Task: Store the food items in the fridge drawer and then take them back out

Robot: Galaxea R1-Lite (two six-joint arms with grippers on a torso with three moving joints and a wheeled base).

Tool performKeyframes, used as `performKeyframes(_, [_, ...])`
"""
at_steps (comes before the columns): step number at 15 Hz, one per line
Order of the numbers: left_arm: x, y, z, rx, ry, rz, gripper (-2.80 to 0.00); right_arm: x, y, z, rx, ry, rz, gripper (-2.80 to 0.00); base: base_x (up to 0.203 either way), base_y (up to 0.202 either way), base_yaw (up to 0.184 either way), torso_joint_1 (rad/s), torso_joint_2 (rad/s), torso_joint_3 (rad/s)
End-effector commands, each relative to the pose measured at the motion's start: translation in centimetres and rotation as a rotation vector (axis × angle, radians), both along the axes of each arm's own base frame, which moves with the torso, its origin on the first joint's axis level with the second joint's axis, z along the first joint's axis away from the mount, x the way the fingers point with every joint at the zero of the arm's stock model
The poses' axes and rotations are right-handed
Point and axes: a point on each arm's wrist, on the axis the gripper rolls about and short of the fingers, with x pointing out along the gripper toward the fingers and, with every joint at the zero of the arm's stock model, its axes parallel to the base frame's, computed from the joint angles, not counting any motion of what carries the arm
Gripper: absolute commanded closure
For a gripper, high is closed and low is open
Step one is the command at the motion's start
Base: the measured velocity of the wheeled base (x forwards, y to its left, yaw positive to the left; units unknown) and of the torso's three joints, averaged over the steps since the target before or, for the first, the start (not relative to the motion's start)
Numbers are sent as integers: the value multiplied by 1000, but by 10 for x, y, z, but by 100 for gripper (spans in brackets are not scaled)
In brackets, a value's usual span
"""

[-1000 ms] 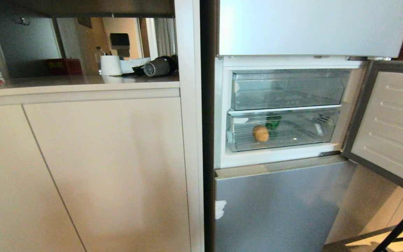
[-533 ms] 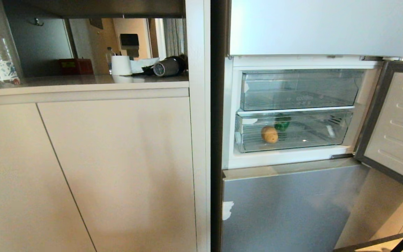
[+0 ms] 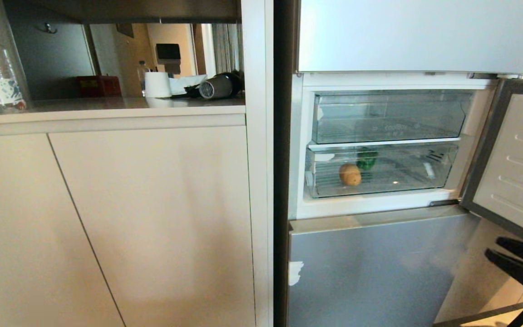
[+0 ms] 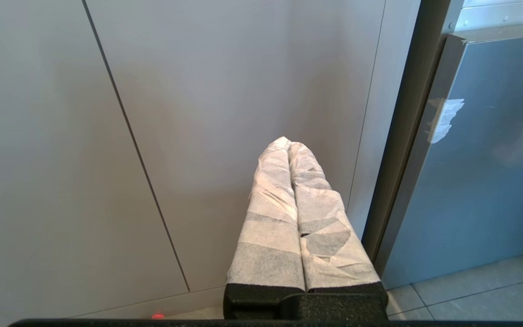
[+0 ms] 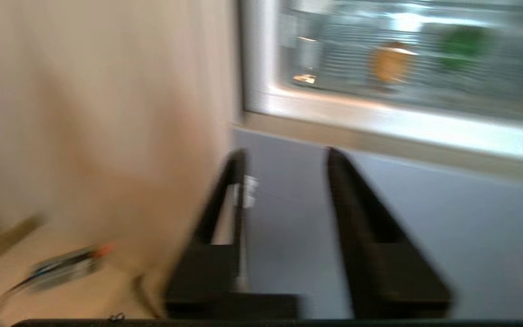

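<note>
Below fridge drawer (image 3: 379,170) | right hand (image 5: 284,154) parted | potato (image 3: 350,174) inside, well apart

The head camera looks forward and slightly down from a standing distance at a beige cabinet front (image 3: 143,218) under a counter (image 3: 107,106), with the open fridge compartment toward 3 o'clock, where the fridge drawer (image 3: 379,170) sits closed; the left wrist camera sits low and close behind its white-wrapped fingers (image 4: 295,190), facing the same cabinet front (image 4: 198,113) near the floor, with the grey lower fridge door (image 4: 484,159) at 3 o'clock; the right wrist camera, blurred, looks forward past its black fingers (image 5: 347,204) at that grey door (image 5: 425,218), the drawer (image 5: 402,59) at 1 o'clock; all three share the cabinet-fridge seam.
</note>
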Motion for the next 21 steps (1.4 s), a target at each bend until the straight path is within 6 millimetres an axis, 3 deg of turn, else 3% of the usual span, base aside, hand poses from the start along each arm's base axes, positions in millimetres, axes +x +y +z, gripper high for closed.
performKeyframes(1, [0,0,0,0,-2,0,0,48,5,-1,-2,123,36,-280,0,0,0,0,0,0])
performKeyframes(7, [0,0,0,0,-1,0,0,147,21,-12,-16,207,44,-280,0,0,0,0,0,0])
performKeyframes(12, [0,0,0,0,-2,0,0,205,72,-45,-68,147,-78,-280,0,0,0,0,0,0])
performKeyframes(14, [0,0,0,0,0,0,0,218,90,-48,-73,89,-127,-280,0,0,0,0,0,0])
performKeyframes(17, [0,0,0,0,-1,1,0,220,99,-42,-65,65,-116,-280,0,0,0,0,0,0])
performKeyframes(21, [0,0,0,0,0,0,0,229,133,-43,-71,37,-148,-280,0,0,0,0,0,0])
